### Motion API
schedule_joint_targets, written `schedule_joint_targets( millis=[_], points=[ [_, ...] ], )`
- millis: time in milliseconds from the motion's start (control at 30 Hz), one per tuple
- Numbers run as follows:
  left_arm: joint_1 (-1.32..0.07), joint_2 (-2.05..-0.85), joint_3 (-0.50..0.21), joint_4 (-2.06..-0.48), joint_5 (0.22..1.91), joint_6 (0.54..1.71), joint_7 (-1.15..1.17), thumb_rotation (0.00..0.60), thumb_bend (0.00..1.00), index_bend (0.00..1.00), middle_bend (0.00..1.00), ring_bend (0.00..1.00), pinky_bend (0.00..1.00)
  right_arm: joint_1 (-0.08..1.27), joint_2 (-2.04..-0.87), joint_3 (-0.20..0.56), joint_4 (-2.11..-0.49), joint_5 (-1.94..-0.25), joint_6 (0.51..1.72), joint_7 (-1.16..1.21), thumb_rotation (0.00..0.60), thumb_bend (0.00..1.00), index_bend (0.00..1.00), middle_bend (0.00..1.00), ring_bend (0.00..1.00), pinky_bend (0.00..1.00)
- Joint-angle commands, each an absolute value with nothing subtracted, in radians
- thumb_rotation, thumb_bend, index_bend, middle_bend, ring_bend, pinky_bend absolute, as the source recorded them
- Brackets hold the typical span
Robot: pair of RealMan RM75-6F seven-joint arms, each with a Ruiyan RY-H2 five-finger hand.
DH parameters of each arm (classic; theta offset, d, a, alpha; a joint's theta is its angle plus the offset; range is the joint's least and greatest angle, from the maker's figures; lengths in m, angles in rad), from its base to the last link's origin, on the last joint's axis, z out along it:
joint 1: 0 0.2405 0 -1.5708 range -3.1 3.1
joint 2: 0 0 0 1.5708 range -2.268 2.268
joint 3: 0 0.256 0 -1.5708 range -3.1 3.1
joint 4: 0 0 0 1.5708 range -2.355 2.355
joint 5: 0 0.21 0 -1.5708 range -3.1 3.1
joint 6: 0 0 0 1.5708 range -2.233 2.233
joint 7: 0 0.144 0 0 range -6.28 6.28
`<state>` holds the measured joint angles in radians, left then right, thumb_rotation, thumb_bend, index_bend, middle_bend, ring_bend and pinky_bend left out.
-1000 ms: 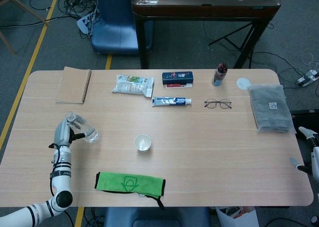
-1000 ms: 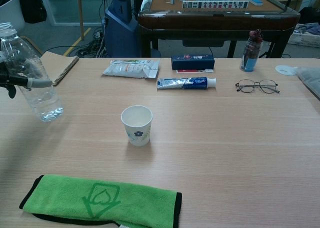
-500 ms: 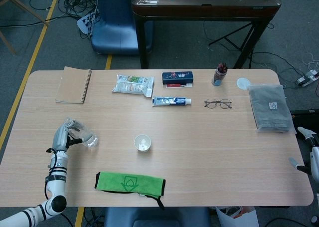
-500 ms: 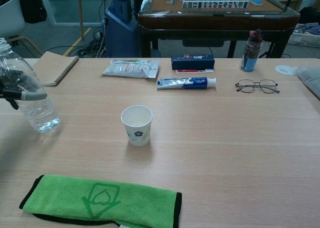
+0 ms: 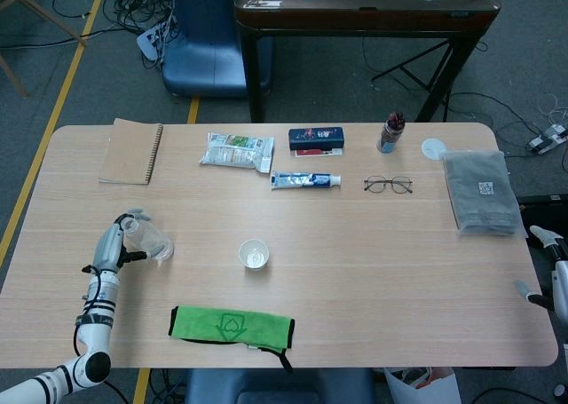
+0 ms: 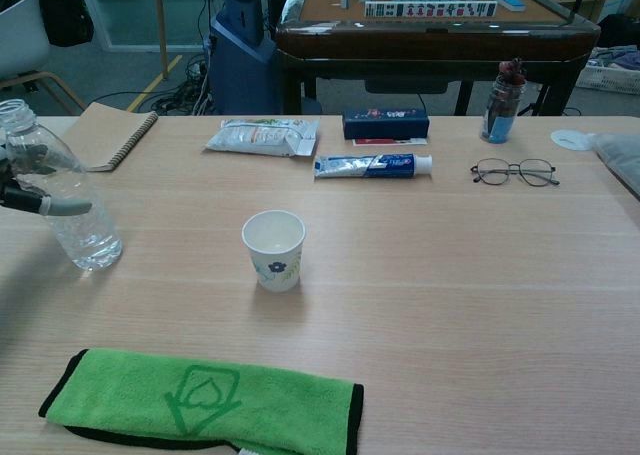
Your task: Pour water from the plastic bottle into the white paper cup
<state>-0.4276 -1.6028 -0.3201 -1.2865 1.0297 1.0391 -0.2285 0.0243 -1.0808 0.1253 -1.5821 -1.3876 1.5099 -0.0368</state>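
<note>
Here the left hand (image 5: 110, 244) holds the plastic bottle (image 6: 62, 201) near the left edge of the tabletop (image 5: 373, 262), with its fingers (image 6: 55, 206) wrapped around the bottle's middle. The bottle stands almost straight up with its bottom on or just above the wood; I cannot tell which. It has no cap and a little water sits at the bottom. The white paper cup (image 6: 273, 249) stands upright to the right of the bottle, well apart from it, and a green cloth (image 6: 205, 403) lies flat in front of the cup. Only a bit of the right hand (image 5: 548, 271) shows at the far right edge, and I cannot tell how its fingers are.
</note>
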Motion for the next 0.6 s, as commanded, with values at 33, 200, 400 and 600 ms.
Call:
schedule_joint_targets(
  millis=[33,200,400,600],
  points=[
    [-0.428,-1.583,-0.314,-1.308,1.023,1.023,-0.214,0.6,0.02,0.06,0.01,0.01,0.14,0.025,-1.082,0.125,-1.582,-1.388,1.51,-0.039,0.6,0.0,0.2,0.25,0.23,0.5],
    [-0.422,-1.538,-0.302,-1.36,1.002,1.009,-0.171,0.6,0.02,0.0,0.0,0.0,0.11,0.026,-1.083,0.124,-1.583,-1.388,1.508,-0.044,0.6,0.0,0.2,0.25,0.23,0.5],
    [-0.406,-1.466,-0.273,-1.44,0.993,1.018,-0.091,0.6,0.02,0.0,0.0,0.0,0.11,0.029,-1.088,0.123,-1.582,-1.385,1.502,-0.055,0.6,0.0,0.2,0.25,0.23,0.5],
    [-0.383,-1.393,-0.222,-1.499,1.038,1.072,0.008,0.6,0.02,0.0,0.0,0.0,0.11,0.033,-1.096,0.12,-1.585,-1.383,1.497,-0.083,0.6,0.0,0.2,0.25,0.23,0.5]
  ],
)
